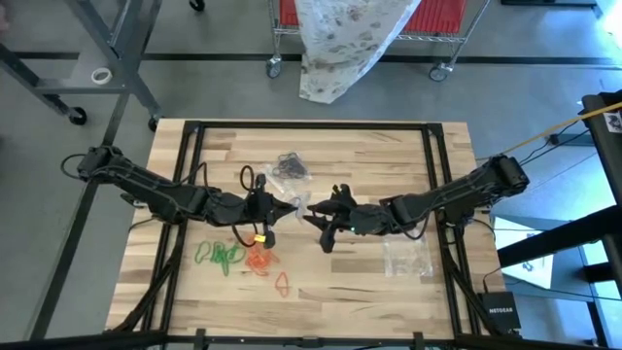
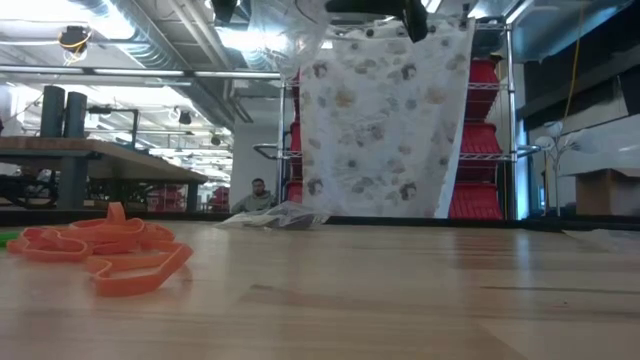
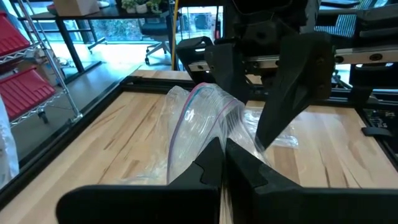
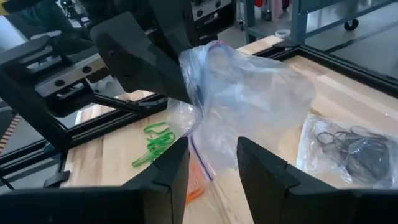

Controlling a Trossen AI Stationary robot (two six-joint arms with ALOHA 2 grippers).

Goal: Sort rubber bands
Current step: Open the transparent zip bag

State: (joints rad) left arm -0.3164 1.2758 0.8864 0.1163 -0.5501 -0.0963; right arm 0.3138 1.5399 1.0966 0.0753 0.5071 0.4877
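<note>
My left gripper [image 1: 284,207] is shut on a clear plastic zip bag [image 3: 199,118], held above the table's middle. My right gripper [image 1: 319,220] is open, facing it. Its fingers [image 4: 177,165] stand on either side of the bag's other end [image 4: 249,106]; I cannot tell whether they touch it. Green rubber bands [image 1: 222,255] and orange-red ones [image 1: 262,261] lie on the table near its front-left. The orange-red ones also show in the low view [image 2: 110,250]. Black bands [image 1: 290,165] lie inside a second clear bag farther back, which also shows in the right wrist view [image 4: 348,146]. My left gripper pinches gathered plastic of the bag [image 3: 214,138] between its two shut fingers. The fingers come about level from the table's left side. The bag reaches out beyond the fingertips toward my right gripper, with its pink zip line [image 3: 186,109] showing. In the low view the bag [image 2: 275,30] is high above the table.
A third clear bag [image 1: 406,258] lies at the table's right front. A single orange-red band [image 1: 282,284] lies near the front edge. A black frame [image 1: 194,126] runs round the table top. A cart draped with patterned cloth [image 1: 340,39] stands beyond the far edge.
</note>
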